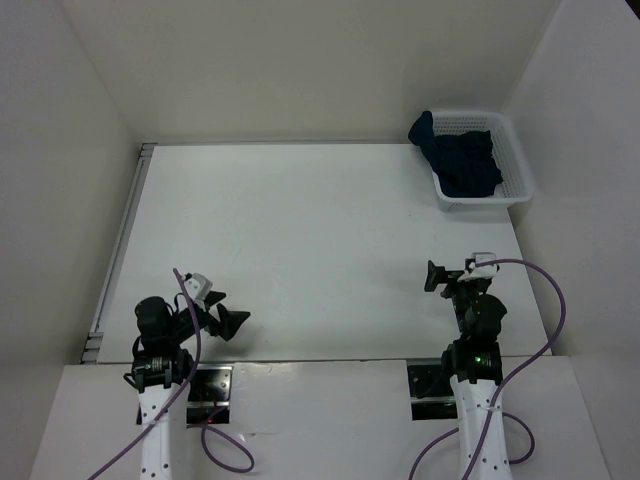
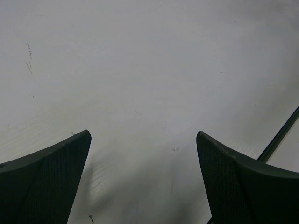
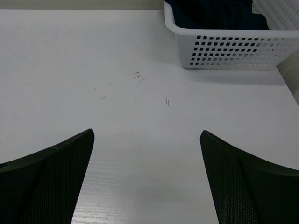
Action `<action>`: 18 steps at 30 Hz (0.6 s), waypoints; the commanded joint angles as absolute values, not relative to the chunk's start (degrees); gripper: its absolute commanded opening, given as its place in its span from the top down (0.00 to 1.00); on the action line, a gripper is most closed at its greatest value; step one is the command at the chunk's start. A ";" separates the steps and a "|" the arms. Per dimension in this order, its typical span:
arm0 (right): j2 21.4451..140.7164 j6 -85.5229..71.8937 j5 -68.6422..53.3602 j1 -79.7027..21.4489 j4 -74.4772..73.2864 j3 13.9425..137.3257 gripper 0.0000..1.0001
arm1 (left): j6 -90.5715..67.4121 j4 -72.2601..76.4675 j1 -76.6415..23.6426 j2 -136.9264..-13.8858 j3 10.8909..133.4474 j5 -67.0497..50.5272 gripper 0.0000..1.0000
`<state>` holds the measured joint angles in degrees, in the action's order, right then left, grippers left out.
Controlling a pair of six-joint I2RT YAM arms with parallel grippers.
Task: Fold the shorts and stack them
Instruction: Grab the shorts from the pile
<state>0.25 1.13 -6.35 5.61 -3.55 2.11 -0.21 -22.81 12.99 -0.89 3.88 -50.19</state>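
Note:
The dark navy shorts (image 1: 462,158) lie bunched inside the white mesh basket (image 1: 516,168) at the table's far right corner, one part hanging over its left rim. The right wrist view catches the shorts (image 3: 215,14) at the top, behind the basket wall (image 3: 233,46). My left gripper (image 1: 226,312) hovers open near the front left of the table, nothing between its fingers (image 2: 51,177). My right gripper (image 1: 447,277) is open at the front right, well short of the basket, with only bare table between its fingers (image 3: 243,182).
White walls close in the white table (image 1: 300,240) on the left, back and right. A metal rail (image 1: 118,250) runs along the left edge. A dark edge line (image 2: 280,135) crosses the left wrist view at right.

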 commanded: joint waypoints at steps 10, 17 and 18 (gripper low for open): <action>-0.53 19.10 -24.62 5.27 1.74 2.63 0.02 | 0.00 -24.96 13.36 0.53 5.71 -63.45 0.00; 0.08 99.93 -48.05 4.13 7.25 1.14 0.03 | 0.00 3.47 12.83 -0.34 2.20 -61.52 0.00; 0.09 95.06 -48.60 3.52 13.91 1.14 0.01 | 0.00 9.52 11.87 -1.40 3.07 -60.74 0.00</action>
